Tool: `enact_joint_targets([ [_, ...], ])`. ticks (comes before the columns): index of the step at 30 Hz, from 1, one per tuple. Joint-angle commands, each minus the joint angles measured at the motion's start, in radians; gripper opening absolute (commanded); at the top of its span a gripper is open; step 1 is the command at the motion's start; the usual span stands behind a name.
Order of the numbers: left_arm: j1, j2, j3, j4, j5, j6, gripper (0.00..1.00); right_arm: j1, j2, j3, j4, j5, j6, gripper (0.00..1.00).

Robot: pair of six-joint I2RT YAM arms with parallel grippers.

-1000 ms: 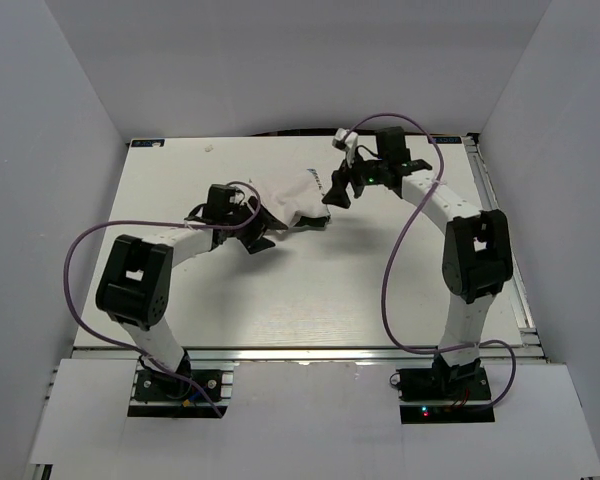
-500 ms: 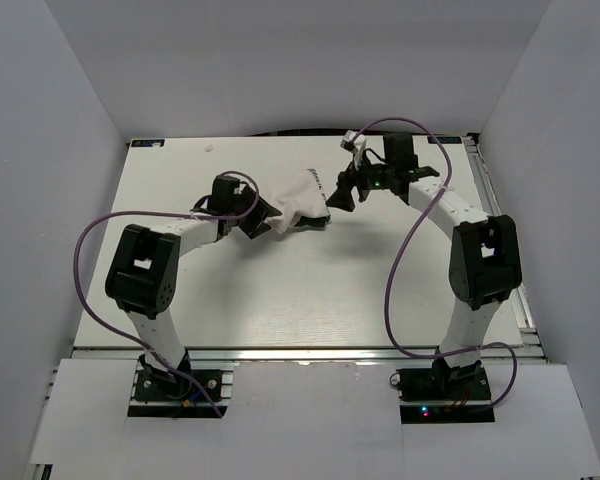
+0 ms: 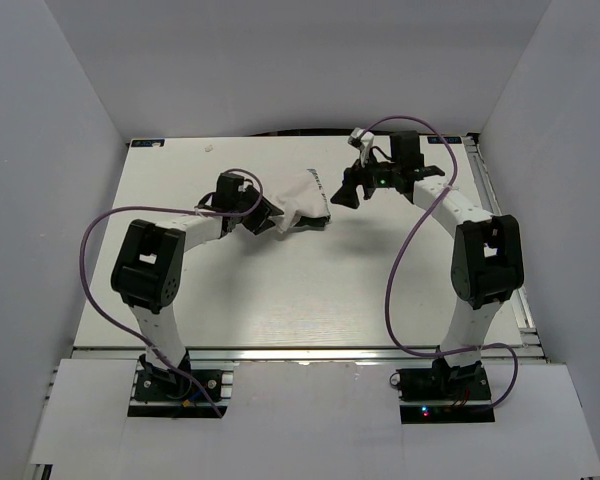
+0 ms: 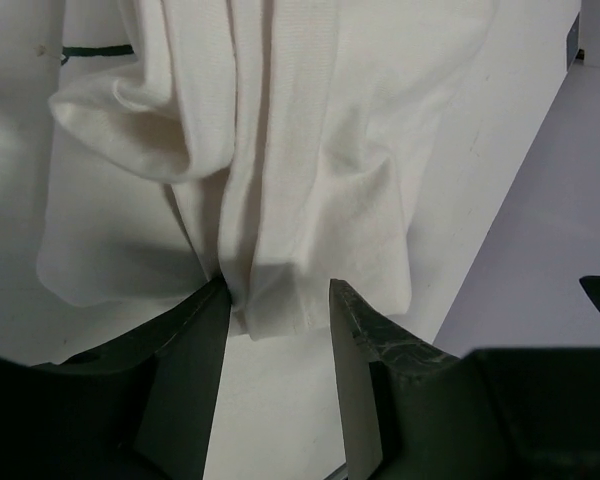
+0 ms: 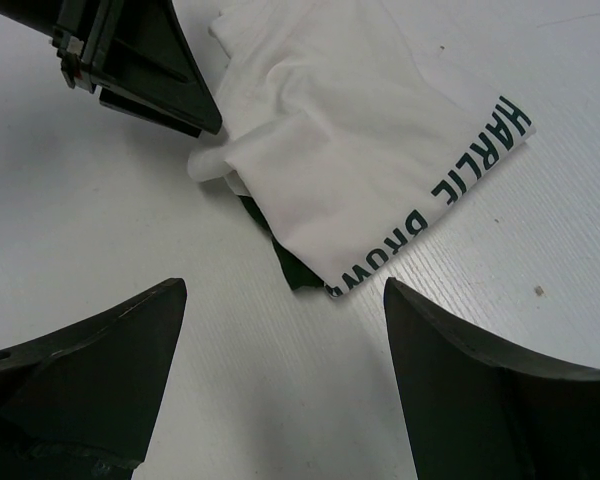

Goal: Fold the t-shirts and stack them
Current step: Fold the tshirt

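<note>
T-shirt: we see the t-shirt (image 3: 298, 200) bunched in a loose white heap on the far middle of the tabletop (image 3: 310, 290), between the two claws.
Print: dark green lettering (image 5: 460, 190) runs along the shirt's edge on the right arm's side, and a dark green patch (image 5: 295, 270) pokes out from under the near edge.
Left claw: the left claw (image 4: 277, 295) sits low at the shirt's left end. Its jaws are partly apart, with a gathered fold of white cloth between the tips. They do not pinch it yet.
Right claw: the right claw (image 5: 285, 290) is spread wide and holds nothing. It hovers over bare tabletop just beside the lettered edge, not touching the cloth.
</note>
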Motion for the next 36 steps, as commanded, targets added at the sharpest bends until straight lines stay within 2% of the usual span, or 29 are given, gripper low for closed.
enact_joint_targets([
  [1,-0.013,0.020,0.032,0.009,0.001,-0.004,0.54,-0.002,-0.049,-0.012,0.042,-0.029,0.018,0.86],
  [5,-0.015,0.022,0.028,0.009,0.005,-0.004,0.51,-0.008,-0.056,-0.019,0.045,-0.031,0.022,0.86],
  [8,-0.015,0.023,0.025,0.044,0.012,-0.006,0.45,-0.010,-0.057,-0.026,0.050,-0.031,0.028,0.86],
  [12,-0.015,0.022,0.026,0.060,0.021,-0.004,0.29,-0.011,-0.060,-0.030,0.051,-0.031,0.030,0.86],
  [18,-0.015,0.003,0.025,0.069,0.027,0.008,0.20,-0.013,-0.063,-0.035,0.050,-0.031,0.027,0.86],
  [22,-0.015,-0.026,0.032,0.067,0.027,0.020,0.10,-0.016,-0.066,-0.039,0.048,-0.029,0.022,0.86],
  [29,-0.010,-0.090,0.083,-0.063,-0.024,0.118,0.08,-0.016,-0.059,-0.032,0.040,0.017,0.024,0.86],
  [36,0.030,-0.115,0.057,-0.125,-0.042,0.180,0.06,-0.014,-0.007,0.004,0.037,0.124,0.107,0.84],
])
